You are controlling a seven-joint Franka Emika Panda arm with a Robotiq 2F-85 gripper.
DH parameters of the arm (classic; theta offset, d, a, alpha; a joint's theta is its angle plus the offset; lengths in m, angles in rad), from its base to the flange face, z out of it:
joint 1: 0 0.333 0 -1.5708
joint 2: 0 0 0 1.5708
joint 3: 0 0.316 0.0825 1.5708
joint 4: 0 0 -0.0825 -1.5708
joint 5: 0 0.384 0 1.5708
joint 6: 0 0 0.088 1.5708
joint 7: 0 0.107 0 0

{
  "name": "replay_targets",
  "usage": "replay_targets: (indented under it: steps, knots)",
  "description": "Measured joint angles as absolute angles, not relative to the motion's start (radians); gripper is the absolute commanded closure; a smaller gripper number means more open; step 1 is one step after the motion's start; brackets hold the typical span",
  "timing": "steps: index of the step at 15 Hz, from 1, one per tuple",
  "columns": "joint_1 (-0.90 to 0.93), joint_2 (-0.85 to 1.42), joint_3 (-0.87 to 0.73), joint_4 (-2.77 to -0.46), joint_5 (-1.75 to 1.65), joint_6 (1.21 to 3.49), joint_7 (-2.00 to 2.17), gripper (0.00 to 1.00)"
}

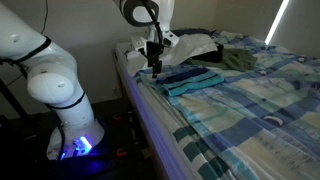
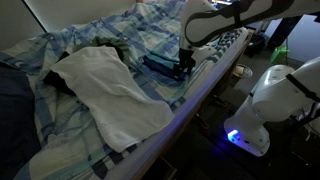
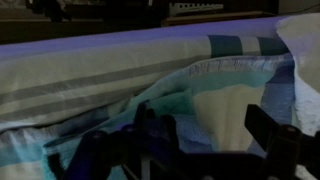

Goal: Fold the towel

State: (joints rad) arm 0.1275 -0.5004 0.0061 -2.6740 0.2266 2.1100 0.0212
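Hanging over the plaid bed [image 1: 250,110] in an exterior view, the gripper [image 1: 153,66] stands at the 9 o'clock end of the striped blue towel [image 1: 192,80]. In an exterior view, the towel [image 2: 158,66] lies at 3 o'clock from a white cloth [image 2: 110,90]. In the wrist view the fingers [image 3: 272,135] are spread apart, with the towel [image 3: 100,150] at 7 o'clock.

**Two opposed outside cameras, one at the wrist**

An exterior view stands close beside the robot base [image 1: 60,95] and looks along the edge of the bed [image 1: 250,120]. An exterior view from the far end looks back across the bed [image 2: 60,140]. Both exterior views share the gripper [image 1: 155,68] and the towel [image 1: 190,80]. The wrist view sits very near the fabric, facing the mattress edge.
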Motion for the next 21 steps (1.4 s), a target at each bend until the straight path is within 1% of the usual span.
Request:
replay_targets:
  steps: [7,12,21]
  knots:
    - [0.127,-0.5,0.006,-2.674,0.227,2.11,0.021,0.0]
    - [0.123,-0.483,0.006,-2.659,0.209,2.165,0.005,0.0]
    - [0.096,-0.291,-0.018,-2.52,0.169,2.316,-0.122,0.0]
